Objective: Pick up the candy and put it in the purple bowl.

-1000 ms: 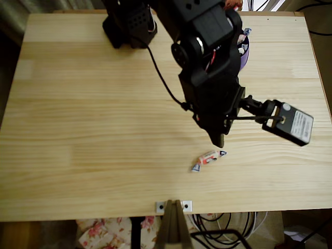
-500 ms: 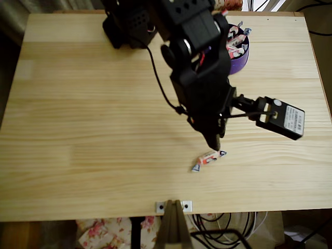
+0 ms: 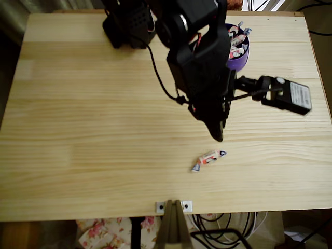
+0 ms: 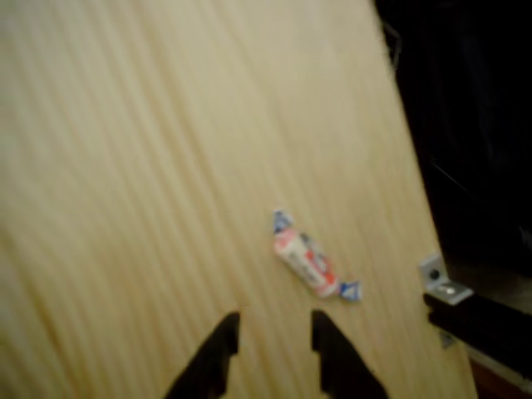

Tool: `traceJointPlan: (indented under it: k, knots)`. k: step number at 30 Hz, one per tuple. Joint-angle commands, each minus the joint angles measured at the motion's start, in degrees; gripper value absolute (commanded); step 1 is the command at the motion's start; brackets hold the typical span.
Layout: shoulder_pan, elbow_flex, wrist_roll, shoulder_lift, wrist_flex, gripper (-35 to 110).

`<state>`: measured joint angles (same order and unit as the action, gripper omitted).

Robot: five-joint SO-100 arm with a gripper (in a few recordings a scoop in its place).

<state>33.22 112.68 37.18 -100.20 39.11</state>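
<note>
A single candy in a red-and-white wrapper with twisted blue-silver ends lies loose on the pale wooden desk, tilted on a diagonal, toward the near edge and somewhat right of centre in the overhead view. In the wrist view the same candy rests just ahead of the two dark fingers, a little to their right, with bare wood between it and the tips.

The gripper stands spread, its fingers parted with a clear gap and nothing held between them. Seen from overhead, the black gripper's tip hangs above the desk, near the candy but apart from it, on the side toward the arm's base.

The purple bowl sits at the far side of the desk, partly covered by the black arm; several wrapped sweets of the same kind show inside it. A black camera module juts from the arm to the right, above the desk's right portion. A black cable loops from the base along the arm.

Around the candy the wood is open on every side, with nothing between it and the fingers. A small metal bracket is fixed at the near edge, just beyond the candy; it also shows at the desk's edge in the wrist view. Beyond that edge lie cables and a flowered cloth.
</note>
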Motion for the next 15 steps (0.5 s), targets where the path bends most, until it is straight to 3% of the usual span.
traceJointPlan:
  k: [1, 6, 10, 15]
  knots:
    - [1.67, -0.18, 2.11, -3.96, -3.16, 14]
    - [0.88, 3.16, -0.97, -6.59, -8.09, 15]
    - [-2.9, -7.65, -0.35, -1.41, 2.99, 15]
    - [-7.12, -18.63, -6.5, 3.96, 14.15, 19]
